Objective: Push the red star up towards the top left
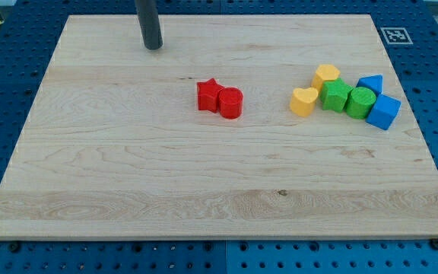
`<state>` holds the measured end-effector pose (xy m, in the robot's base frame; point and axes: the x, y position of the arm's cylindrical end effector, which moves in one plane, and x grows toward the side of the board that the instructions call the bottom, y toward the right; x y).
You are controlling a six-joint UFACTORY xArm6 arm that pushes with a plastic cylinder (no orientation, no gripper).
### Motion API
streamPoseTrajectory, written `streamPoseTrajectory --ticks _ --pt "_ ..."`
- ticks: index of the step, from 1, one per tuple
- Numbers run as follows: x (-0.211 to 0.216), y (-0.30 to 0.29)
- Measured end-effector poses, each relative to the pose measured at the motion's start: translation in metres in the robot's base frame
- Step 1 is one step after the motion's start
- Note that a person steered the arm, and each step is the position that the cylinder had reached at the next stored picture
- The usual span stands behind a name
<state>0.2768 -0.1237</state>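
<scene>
The red star point(208, 94) lies near the middle of the wooden board point(128, 167), touching a red cylinder point(231, 103) on its right. My tip point(153, 46) rests on the board near the view's top, up and to the left of the red star, well apart from it.
A cluster sits at the view's right: a yellow heart point(304, 101), a yellow block point(326, 75), a green block point(335, 96), a green cylinder point(360, 101), a blue triangle-like block point(371, 84) and a blue cube point(384, 112). A marker tag point(396, 35) is beyond the board's top right corner.
</scene>
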Motion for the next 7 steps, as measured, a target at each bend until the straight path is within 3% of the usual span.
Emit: streamPoseTrajectory --ticks 4,5,6,7 --pt "0.003 0.002" --pt "0.004 0.039" --pt "0.009 0.118" --pt "0.064 0.134"
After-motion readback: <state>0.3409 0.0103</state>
